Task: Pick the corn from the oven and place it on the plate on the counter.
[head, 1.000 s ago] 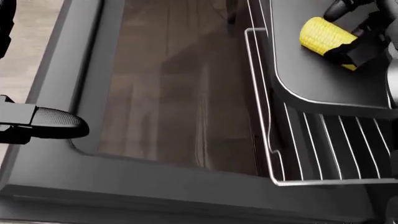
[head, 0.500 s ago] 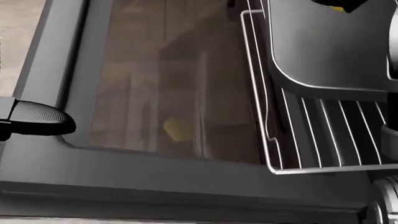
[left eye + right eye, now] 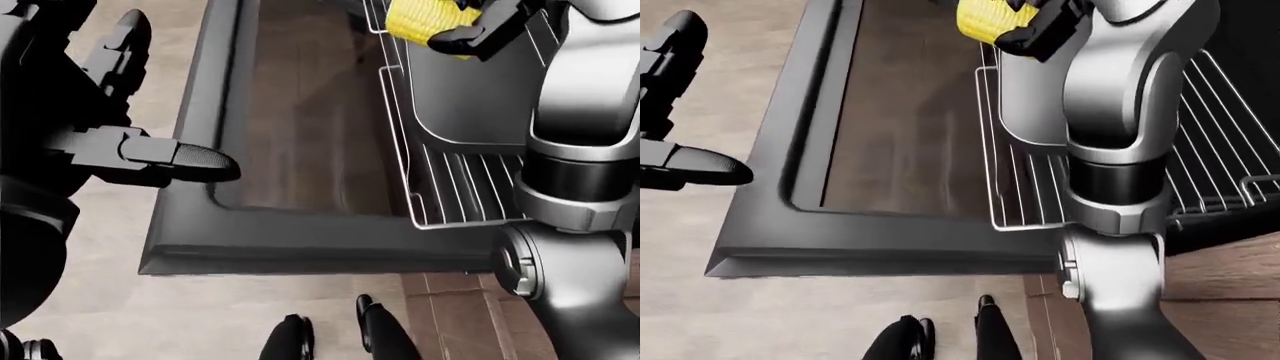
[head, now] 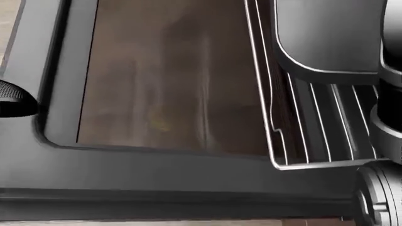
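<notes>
The yellow corn [image 3: 422, 18] is held in my right hand [image 3: 462, 31], whose dark fingers close round it above the dark oven tray [image 3: 465, 105]. It also shows at the top of the right-eye view [image 3: 985, 15]. The tray sits on the pulled-out wire rack [image 3: 455, 187]. My left hand [image 3: 160, 101] is open and empty, with one finger [image 3: 200, 159] over the left edge of the open oven door [image 4: 169, 80]. The head view shows only the door glass, the rack and the tray [image 4: 326, 37], not the corn. No plate is in view.
My right forearm [image 3: 1110, 112] reaches down over the rack and hides part of it. The open door's lower rim [image 3: 320, 251] lies just ahead of my feet [image 3: 330, 341]. Light floor [image 3: 120, 300] is on the left; a brown wooden cabinet front is at the lower right.
My right hand has lifted the corn off the tray and up out of the head view. The head view has shifted, and my left fingertip now sits at its left edge.
</notes>
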Available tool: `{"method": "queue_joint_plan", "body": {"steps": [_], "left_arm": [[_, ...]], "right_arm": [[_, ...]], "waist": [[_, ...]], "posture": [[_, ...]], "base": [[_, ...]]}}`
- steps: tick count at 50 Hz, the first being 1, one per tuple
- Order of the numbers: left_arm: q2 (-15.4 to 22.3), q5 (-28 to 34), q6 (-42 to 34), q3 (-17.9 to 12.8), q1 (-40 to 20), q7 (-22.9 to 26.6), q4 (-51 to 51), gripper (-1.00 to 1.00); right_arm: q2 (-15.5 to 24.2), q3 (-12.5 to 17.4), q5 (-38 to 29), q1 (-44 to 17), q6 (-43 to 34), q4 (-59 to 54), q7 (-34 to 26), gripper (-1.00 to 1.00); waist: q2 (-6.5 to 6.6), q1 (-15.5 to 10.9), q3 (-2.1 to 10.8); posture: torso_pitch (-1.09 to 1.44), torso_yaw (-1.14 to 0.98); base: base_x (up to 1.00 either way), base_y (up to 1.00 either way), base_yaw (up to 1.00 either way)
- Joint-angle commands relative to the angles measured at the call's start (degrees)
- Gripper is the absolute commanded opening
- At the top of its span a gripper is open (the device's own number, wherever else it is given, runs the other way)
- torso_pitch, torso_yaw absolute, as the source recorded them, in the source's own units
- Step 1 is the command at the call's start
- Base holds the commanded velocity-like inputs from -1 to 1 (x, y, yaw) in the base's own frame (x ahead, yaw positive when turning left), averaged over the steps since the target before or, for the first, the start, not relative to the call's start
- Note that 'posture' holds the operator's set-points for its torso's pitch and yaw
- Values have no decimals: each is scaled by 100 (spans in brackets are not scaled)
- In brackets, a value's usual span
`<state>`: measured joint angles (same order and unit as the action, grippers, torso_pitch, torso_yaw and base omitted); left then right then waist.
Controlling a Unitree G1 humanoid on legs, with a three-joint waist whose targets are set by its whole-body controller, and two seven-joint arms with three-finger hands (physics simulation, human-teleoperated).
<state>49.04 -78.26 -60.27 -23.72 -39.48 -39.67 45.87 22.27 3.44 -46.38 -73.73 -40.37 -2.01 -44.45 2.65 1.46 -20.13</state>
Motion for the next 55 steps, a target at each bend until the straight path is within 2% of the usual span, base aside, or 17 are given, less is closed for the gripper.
{"method": "queue_joint_plan", "body": {"steps": [1, 4, 9, 13, 14, 19, 25, 28, 29, 32, 35, 37, 43, 46, 47, 50, 55], "left_arm": [[228, -114, 336, -232, -90, -106, 47, 100], [429, -305, 474, -252, -105, -205, -9, 100], [717, -563, 674, -282, -94, -315, -72, 100], [824, -610, 799, -285, -4, -321, -80, 100], [845, -630, 818, -294, 7, -326, -82, 100], [937, -670, 894, -323, 72, -317, -99, 100], [967, -627, 977, -374, 217, -255, -102, 100], [937, -571, 996, -415, 314, -200, -83, 100], [930, -554, 998, -423, 333, -184, -83, 100], [904, -510, 1002, -450, 388, -141, -82, 100], [874, -471, 1004, -478, 443, -108, -65, 100], [858, -474, 998, -499, 475, -109, -41, 100], [812, -433, 995, -518, 546, -87, -21, 100], [768, -386, 981, -480, 542, -75, -2, 100], [758, -372, 976, -475, 537, -66, -6, 100], [709, -325, 944, -455, 529, -49, 7, 100], [597, -228, 870, -408, 507, -4, 35, 100]], "right_arm": [[47, 42, -113, -310, 50, 352, -60, -100], [26, 37, -189, -383, -24, 470, -203, -100], [-6, 22, -283, -409, -62, 596, -346, -100], [-17, 26, -361, -439, -121, 710, -468, -100], [-18, 31, -370, -441, -125, 718, -481, -100], [-37, 43, -388, -437, -117, 739, -499, -100], [-88, 20, -456, -443, -189, 823, -548, -100], [-143, 13, -472, -400, -214, 872, -542, -100], [-157, 16, -466, -395, -208, 867, -529, -100], [-207, -4, -473, -366, -242, 913, -534, -100], [-265, -8, -471, -289, -250, 968, -527, -100], [-287, -11, -464, -271, -264, 977, -520, -100], [-411, 12, -372, -262, -347, 1001, -426, -100], [-431, -2, -295, -225, -353, 1018, -353, -100], [-430, -11, -285, -213, -356, 1029, -344, -100], [-450, -27, -224, -174, -400, 1083, -325, -100], [-638, -24, 5, 6, -494, 1248, -201, -100]], "waist": [[-213, -93, 448], [-304, -63, 526], [-55, -156, 571], [600, -232, 854], [388, -276, 807], [460, -298, 1028], [378, -124, 819], [-79, -34, 831], [11, 55, 727], [-303, -15, 1065], [-350, 37, 870], [-220, 140, 637], [168, 298, 592], [721, 342, 657], [123, 110, 189], [169, 203, 526], [-203, 104, 529]], "posture": [[49, 0], [48, 0], [48, 0], [48, 0], [48, 0], [48, 0], [48, 0], [48, 0], [48, 0], [48, 0], [48, 0], [48, 0], [48, 0], [48, 0], [48, 0], [48, 0], [48, 0]], "base": [[-95, 18, 0], [-96, 20, 0], [-97, 20, 0], [-97, 23, 0], [-97, 24, 0], [-98, 25, 0], [-97, 26, 0], [-98, 26, 0], [-97, 26, 0], [-96, 37, 0], [-46, 70, 0], [-1, 86, 0], [0, 87, 0], [0, 88, 0], [0, 88, 0], [0, 88, 0], [0, 90, 0]]}}
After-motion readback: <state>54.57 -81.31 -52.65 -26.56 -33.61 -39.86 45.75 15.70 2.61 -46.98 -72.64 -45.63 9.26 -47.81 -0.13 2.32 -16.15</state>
